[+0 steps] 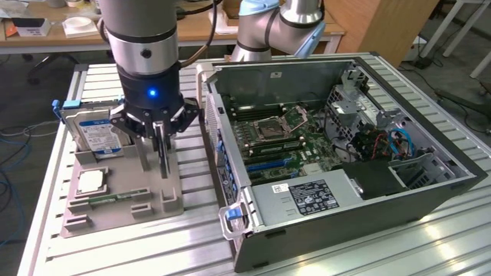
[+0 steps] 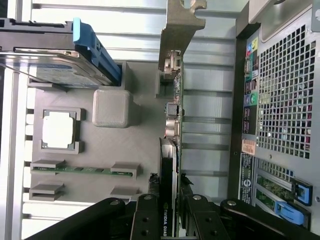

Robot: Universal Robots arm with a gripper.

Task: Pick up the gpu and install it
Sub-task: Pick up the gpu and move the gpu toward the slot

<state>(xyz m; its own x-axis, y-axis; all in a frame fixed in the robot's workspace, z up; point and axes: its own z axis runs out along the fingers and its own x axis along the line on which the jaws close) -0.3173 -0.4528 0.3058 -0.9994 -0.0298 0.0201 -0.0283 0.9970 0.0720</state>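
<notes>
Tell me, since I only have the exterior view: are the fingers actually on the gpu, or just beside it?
Observer: On it. In the wrist view, the gripper has one finger against each face of the gpu.
Operator: Which way does the cooler face?
Observer: The black cooler faces the hard drive side, away from the computer case.
Operator: Where along the card is the grip?
Observer: At the end opposite the silver bracket.
</notes>
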